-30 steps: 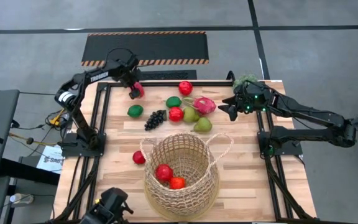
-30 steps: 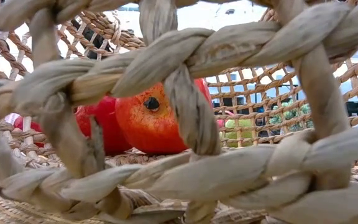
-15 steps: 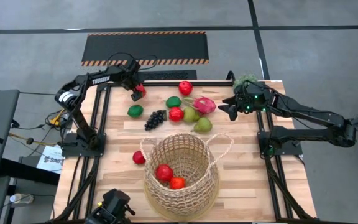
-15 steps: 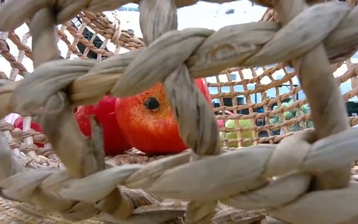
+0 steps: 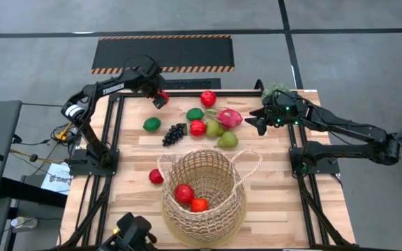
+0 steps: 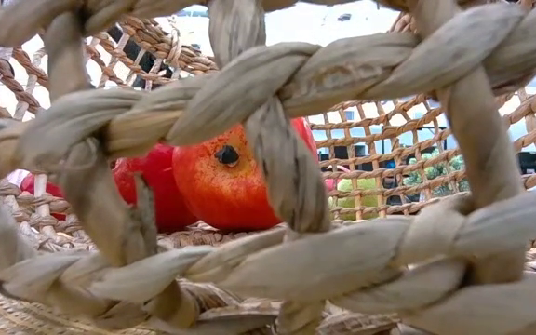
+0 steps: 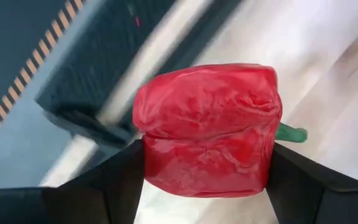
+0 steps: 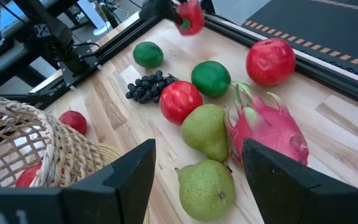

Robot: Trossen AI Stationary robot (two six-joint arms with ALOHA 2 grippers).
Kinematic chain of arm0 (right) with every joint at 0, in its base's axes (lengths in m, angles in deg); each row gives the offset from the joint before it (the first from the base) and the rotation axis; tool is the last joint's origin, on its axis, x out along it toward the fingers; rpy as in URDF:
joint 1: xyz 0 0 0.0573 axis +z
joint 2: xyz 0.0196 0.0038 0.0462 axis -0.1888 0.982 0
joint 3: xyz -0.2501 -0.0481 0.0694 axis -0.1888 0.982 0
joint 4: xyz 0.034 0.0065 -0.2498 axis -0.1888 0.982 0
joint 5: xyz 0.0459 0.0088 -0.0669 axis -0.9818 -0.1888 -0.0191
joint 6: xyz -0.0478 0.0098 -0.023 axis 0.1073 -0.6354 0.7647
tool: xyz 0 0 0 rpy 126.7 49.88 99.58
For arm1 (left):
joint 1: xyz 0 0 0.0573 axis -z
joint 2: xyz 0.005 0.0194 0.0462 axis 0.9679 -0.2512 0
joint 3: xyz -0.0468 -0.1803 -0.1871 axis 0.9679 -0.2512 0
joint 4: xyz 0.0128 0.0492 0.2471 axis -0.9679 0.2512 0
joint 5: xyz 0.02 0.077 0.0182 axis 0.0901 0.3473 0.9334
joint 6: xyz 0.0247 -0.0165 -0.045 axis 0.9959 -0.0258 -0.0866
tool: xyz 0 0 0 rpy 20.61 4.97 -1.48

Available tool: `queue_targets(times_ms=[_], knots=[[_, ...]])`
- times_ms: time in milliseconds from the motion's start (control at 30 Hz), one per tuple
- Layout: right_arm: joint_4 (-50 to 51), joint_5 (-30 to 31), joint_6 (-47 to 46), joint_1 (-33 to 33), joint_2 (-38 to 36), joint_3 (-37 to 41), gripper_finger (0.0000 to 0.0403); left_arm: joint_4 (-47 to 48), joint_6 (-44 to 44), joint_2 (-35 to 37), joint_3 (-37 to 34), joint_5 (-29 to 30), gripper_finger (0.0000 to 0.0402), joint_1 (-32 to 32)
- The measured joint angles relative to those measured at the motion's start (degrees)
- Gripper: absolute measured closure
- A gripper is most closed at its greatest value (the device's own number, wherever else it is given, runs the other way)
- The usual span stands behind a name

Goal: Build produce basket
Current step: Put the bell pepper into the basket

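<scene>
A red bell pepper [image 7: 207, 124] with a green stem sits between the fingers of my left gripper [image 5: 158, 96], which is shut on it at the table's far left edge. It also shows in the right wrist view as a blurred pepper [image 8: 190, 15]. The wicker basket [image 5: 204, 216] stands on its base at the near middle with two red fruits [image 6: 226, 177] inside. More produce lies beyond it: limes [image 5: 151, 124], grapes [image 5: 174, 132], pears [image 8: 207, 186], a dragon fruit [image 8: 266, 127] and a red apple [image 8: 270, 61]. My right gripper [image 8: 197, 186] hangs open above the far right. My left gripper pinches the pepper's lower body [image 7: 160, 174] between its two fingers [image 7: 114, 186], one on each flank. The fingers slant steeply down from above. The stem end [image 7: 291, 132] sticks out sideways past one finger. The pepper seems just clear of the wood.
A small red fruit [image 5: 156, 176] lies left of the basket. A pale green spiky ball [image 5: 278, 90] sits by the right arm at the far right corner. The dark frame rail [image 8: 303, 59] runs along the far edge. Bare wood [image 5: 285, 202] lies right of the basket.
My left gripper has gone a little toward the table's right along the far edge, slightly up, and has rolled about its own axis. The red pepper has moved with it. My right arm has kept still.
</scene>
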Motion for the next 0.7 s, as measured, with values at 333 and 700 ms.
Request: queue_targets(times_ms=[333,700], knots=[[0.0,0.0,0.0,0.0,0.0,0.0,0.0143,5.2,-14.1,11.7,16.7,-4.2,0.0147,8.5],[0.0,0.0,0.5,0.0,0.0,0.0,0.0143,-3.1,-27.3,20.6,23.2,-4.4,0.0138,37.4]])
